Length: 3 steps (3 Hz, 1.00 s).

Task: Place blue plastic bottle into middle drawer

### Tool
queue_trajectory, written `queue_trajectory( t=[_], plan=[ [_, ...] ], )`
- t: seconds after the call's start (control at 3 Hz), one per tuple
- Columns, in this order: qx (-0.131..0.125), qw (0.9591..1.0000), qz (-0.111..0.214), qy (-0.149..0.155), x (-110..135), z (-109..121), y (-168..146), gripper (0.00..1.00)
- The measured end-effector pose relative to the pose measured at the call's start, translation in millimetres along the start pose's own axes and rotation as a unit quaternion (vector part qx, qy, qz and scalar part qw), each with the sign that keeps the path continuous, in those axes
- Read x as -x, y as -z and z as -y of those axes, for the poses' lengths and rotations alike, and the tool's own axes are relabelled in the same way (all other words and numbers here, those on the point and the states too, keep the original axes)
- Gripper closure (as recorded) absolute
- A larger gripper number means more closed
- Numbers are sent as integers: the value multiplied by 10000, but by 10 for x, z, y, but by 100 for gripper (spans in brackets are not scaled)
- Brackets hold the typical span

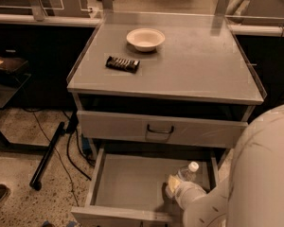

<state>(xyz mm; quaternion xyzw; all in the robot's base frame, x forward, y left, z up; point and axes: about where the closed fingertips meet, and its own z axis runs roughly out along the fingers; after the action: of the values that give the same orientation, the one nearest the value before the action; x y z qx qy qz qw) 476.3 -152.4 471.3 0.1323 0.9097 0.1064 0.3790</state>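
On my feed the gripper is down inside the wide, shallow grey metal middle drawer, toward its right side and near the front edge. The claw is pinched around the lower body of the tall clear plastic water bottle with a white screw cap. I can see a yellowish pad pressed against the bottle's left side. The bottle leans a little, its cap pointing up and to the right, and it sits close to the drawer's right wall. I cannot tell whether its base touches the drawer floor, because the claw hides it. To the left of the bottle the drawer floor is bare grey metal. The robot's bulky white arm fills the lower right corner of my view and covers the drawer's front right corner. Just above the open drawer is a closed grey drawer front with a dark loop handle. On the flat grey cabinet top a round white bowl stands toward the back. A dark wrapped snack bar lies in front of the bowl and to its left, apart from it. A black pole lies slanted on the speckled floor to the left of the cabinet.
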Motion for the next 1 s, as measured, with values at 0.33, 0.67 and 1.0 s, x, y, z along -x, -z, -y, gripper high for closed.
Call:
queue_trajectory(
  t=[0.33,0.67,1.0],
  plan=[
    [0,10000,0,0,0,0,0,100],
    [-63,9999,97,29,-12,9,-17,100],
    [-193,9993,295,105,-61,19,-47,100]
  ],
)
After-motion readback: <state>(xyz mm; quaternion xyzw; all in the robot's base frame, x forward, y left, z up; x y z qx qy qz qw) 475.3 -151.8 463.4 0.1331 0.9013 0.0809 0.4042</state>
